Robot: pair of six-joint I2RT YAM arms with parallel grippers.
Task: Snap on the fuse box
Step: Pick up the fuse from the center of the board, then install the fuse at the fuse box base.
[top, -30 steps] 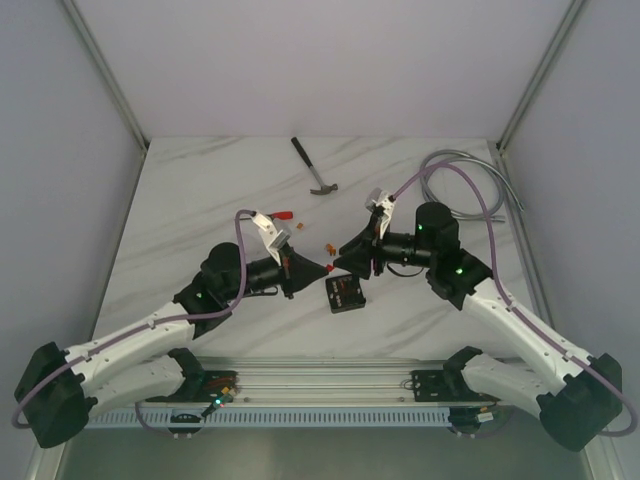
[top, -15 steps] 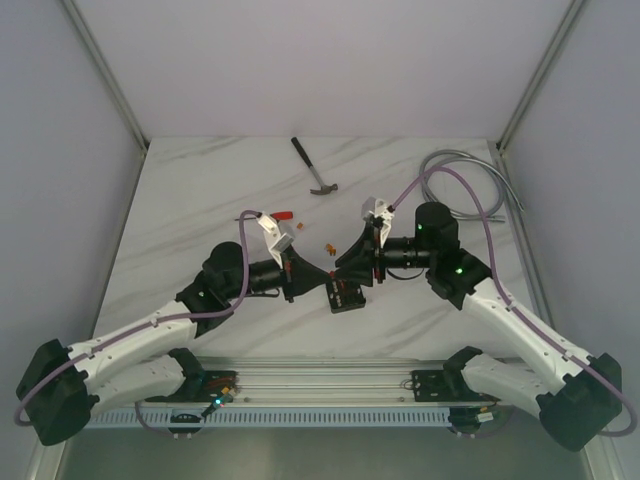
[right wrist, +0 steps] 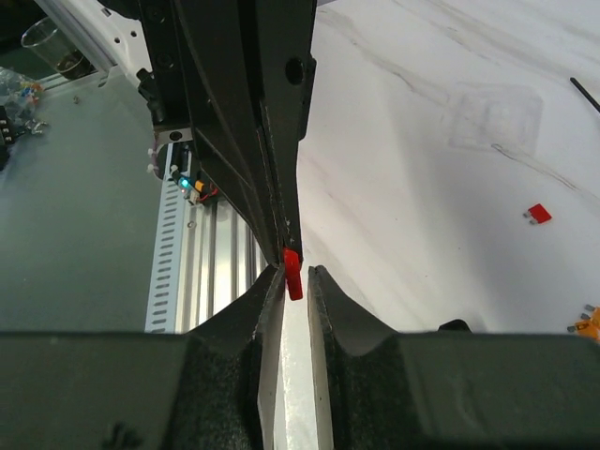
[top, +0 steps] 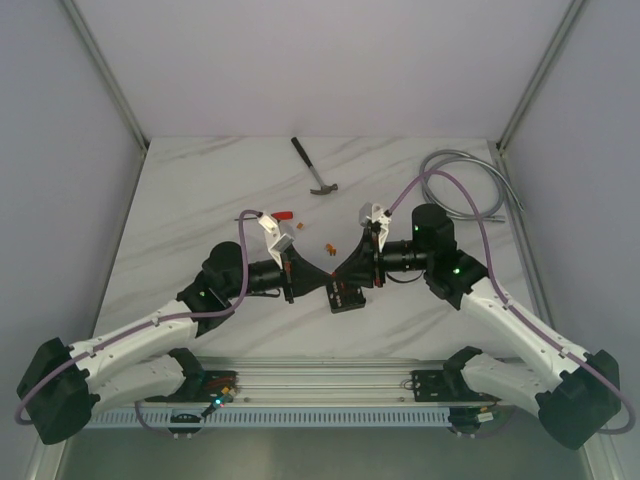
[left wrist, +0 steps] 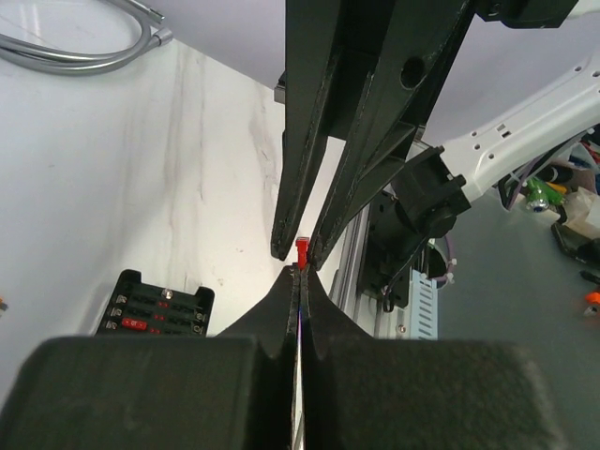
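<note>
The fuse box (top: 347, 298) lay flat on the marbled table (top: 200, 200), near the middle of its front part, just toward the bases from where the two arms met. In the left wrist view its open face showed rows of slots, a few with red pieces in them. It lay in about the same place as a second before, though the gripper tips now covered its far edge in the overhead view.

Well above it, the left gripper (left wrist: 301, 274) had its fingers pressed close together on a small red fuse (left wrist: 302, 250), which stuck out past their tips. The right gripper (right wrist: 294, 277) faced it tip to tip, its fingers set narrowly to either side of that fuse. A slit of table showed between the fuse and one finger, so the right fingers were not clamped on it.

A second earlier the two grippers had been apart, with the fuse plain at the left tip and the right gripper standing farther back. Since then the right arm had swung in toward the left.

Farther back lay a few orange fuses (top: 327, 247) and a loose red fuse (top: 285, 214). A hammer (top: 314, 166) and a coiled grey hose (top: 470, 170) were near the far edge, unmoved.
</note>
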